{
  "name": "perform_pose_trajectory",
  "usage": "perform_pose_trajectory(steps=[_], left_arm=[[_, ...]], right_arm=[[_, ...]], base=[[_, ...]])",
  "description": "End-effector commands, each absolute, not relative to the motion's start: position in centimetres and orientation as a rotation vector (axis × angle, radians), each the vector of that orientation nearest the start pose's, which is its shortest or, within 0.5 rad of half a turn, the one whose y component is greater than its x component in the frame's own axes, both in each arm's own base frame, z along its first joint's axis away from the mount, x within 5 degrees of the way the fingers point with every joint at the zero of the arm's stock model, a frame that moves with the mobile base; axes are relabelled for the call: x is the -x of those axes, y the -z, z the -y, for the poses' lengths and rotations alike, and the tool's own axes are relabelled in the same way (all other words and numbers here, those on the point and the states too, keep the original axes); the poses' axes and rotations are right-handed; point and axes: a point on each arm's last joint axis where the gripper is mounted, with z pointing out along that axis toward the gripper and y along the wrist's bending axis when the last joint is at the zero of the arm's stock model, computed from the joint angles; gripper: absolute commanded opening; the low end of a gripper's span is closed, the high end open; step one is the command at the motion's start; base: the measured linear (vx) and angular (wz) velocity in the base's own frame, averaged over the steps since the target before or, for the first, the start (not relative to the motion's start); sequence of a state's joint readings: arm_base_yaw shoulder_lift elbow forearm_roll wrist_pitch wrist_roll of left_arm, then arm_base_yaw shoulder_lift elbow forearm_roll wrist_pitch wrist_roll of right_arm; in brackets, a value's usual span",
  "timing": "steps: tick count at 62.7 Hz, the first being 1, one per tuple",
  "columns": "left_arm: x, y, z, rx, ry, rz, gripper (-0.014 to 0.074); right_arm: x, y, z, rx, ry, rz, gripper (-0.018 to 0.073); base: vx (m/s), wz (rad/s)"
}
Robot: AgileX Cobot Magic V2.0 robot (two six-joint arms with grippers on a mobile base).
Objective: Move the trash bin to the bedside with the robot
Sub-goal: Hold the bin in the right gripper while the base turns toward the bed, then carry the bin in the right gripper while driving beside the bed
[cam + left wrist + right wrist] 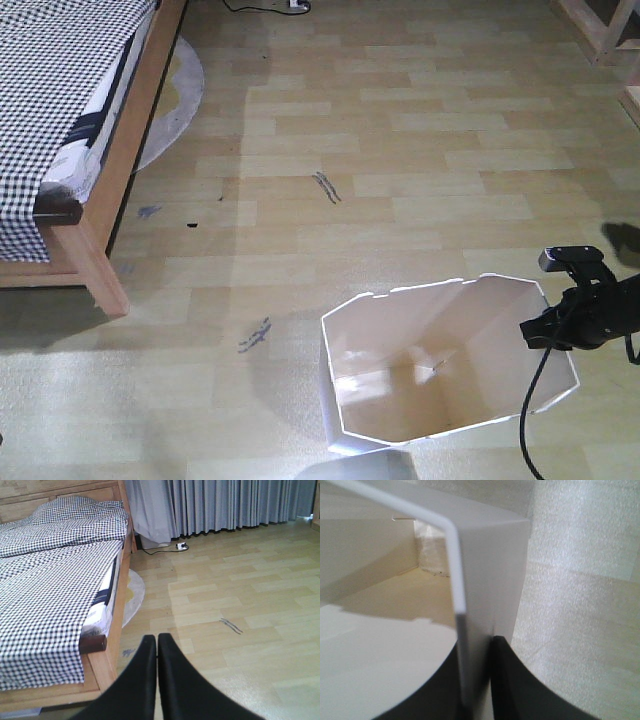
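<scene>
The white faceted trash bin (480, 340) hangs tilted and empty above the wooden floor at the lower middle of the front view. My right gripper (538, 333) reaches in from the right and is shut on the bin's right rim. In the right wrist view one black finger is inside and one outside the thin white wall (485, 555), pinched by the right gripper (477, 645). The bed (60, 90) with checked bedding and a light wooden frame lies at the upper left, well apart from the bin. My left gripper (157, 640) is shut on nothing, aimed past the bed's corner (92, 643).
A round grey rug (178, 100) sticks out from under the bed. A cable and power strip (181, 545) lie by the grey curtains (225, 505). Wooden furniture legs (600, 35) stand at the upper right. Dark scuff marks (327, 187) streak the floor.
</scene>
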State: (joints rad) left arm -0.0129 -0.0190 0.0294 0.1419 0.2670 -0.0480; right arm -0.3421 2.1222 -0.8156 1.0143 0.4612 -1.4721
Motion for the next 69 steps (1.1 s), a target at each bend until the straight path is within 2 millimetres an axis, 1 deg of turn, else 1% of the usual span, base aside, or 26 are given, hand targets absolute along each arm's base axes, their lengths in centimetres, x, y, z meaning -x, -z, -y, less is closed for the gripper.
perform_pose_trajectory(steps=[1, 69], left_arm=[[-5.58, -17.80, -0.14, -0.066, -0.069, -1.703, -0.0006], [-5.58, -17.80, -0.14, -0.066, -0.069, -1.703, -0.0006]], right_arm=[[-29.70, -5.68, 5.87, 0.221, -0.614, -2.760, -0.0006], [-29.70, -5.68, 5.87, 0.222, -0.613, -2.760, -0.0006]], base=[[0.33, 0.01], [0.35, -0.01]])
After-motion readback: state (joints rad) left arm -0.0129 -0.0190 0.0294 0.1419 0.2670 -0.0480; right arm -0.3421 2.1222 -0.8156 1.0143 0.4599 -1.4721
